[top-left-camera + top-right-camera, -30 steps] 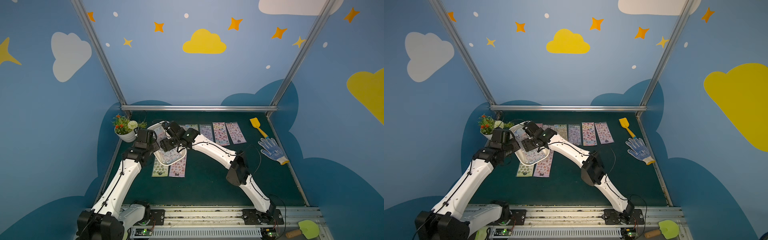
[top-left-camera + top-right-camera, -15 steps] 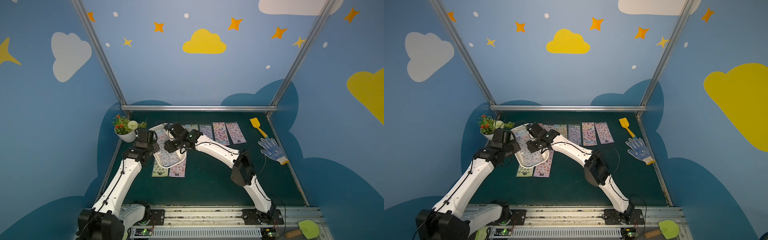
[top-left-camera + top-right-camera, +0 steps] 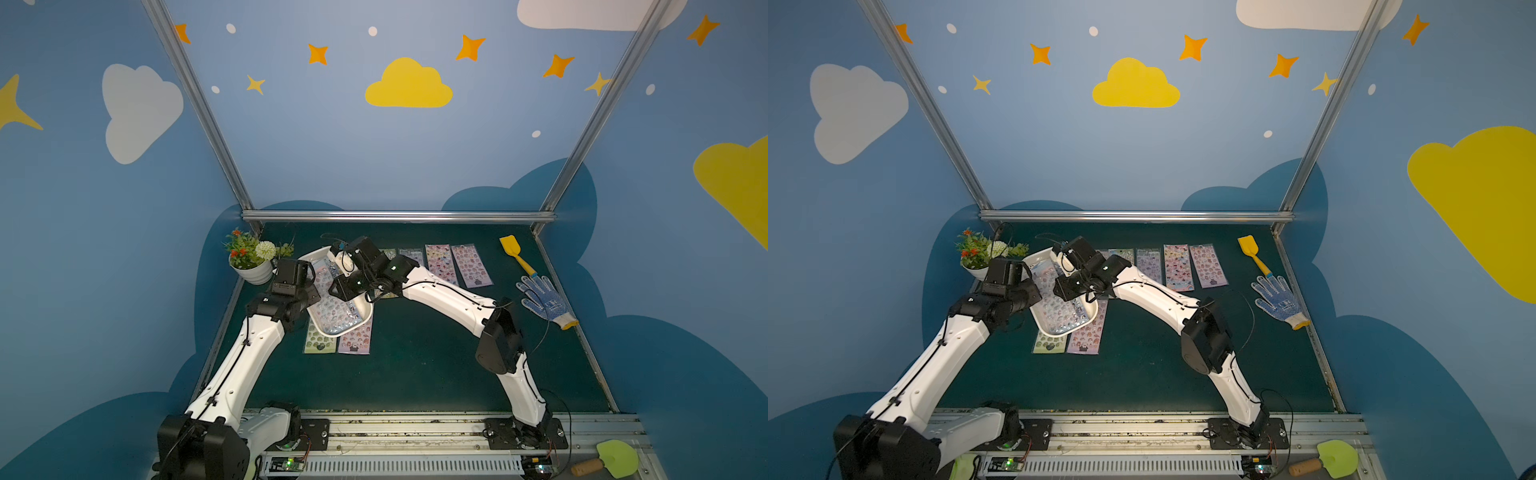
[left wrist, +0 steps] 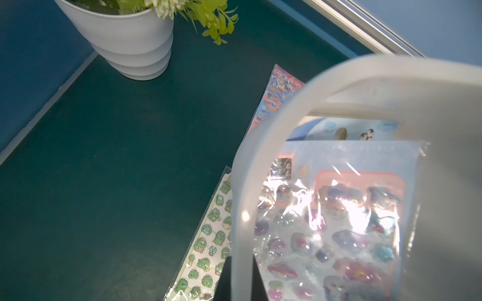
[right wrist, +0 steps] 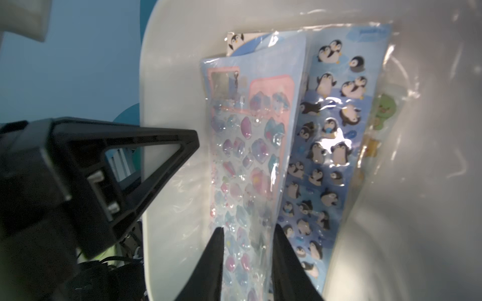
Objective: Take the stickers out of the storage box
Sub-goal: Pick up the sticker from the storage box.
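Note:
My left gripper [image 4: 241, 276] is shut on the side rim of the white storage box [image 4: 242, 208] and holds it tilted over the mat, as both top views show [image 3: 362, 322] [image 3: 1090, 320]. Glossy stickers [image 3: 336, 311] lie inside. My right gripper [image 5: 247, 242] reaches into the storage box [image 5: 169, 91]. Its jaws stand a narrow gap apart, one finger on each side of the top pastel puffy sheet [image 5: 247, 156], which bows up between them. A blue penguin sheet [image 5: 333, 130] lies under it. From above, the right gripper [image 3: 334, 293] is over the box's middle.
A green dinosaur sheet [image 3: 320, 343] and a purple sheet [image 3: 355, 340] lie on the mat, partly under the box. More sheets [image 3: 440, 264] lie in a row at the back. A white flower pot [image 3: 255, 270] stands left; a yellow spade [image 3: 513, 251] and glove [image 3: 544, 301] lie right.
The right gripper has risen a little and its jaws have narrowed around the top sheet. The left gripper keeps its hold on the rim.

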